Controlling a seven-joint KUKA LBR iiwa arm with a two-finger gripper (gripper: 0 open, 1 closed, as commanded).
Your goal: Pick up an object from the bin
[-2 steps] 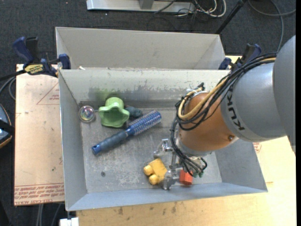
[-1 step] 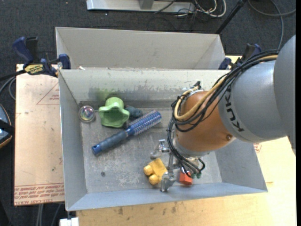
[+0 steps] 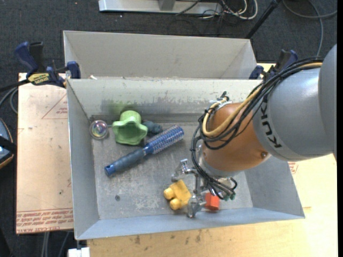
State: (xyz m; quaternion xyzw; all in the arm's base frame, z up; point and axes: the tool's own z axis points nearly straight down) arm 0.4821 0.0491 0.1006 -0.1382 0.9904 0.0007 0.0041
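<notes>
My gripper (image 3: 188,191) is low over the bin's front right part, under the orange wrist cover. Its two metal fingers stand open, one tip toward the bin's middle and one near the front wall. A small lumpy yellow toy (image 3: 176,194) lies on the floor just left of the gap between the tips, partly inside it. I cannot tell whether the fingers touch it. A small orange-red block (image 3: 213,202) lies just right of the front finger.
A blue hairbrush (image 3: 146,149) lies diagonally across the middle. A green flower-shaped cup (image 3: 129,127), a small dark thing (image 3: 154,127) and a shiny clear ball (image 3: 98,129) sit at the back left. The front wall is close in front of the gripper.
</notes>
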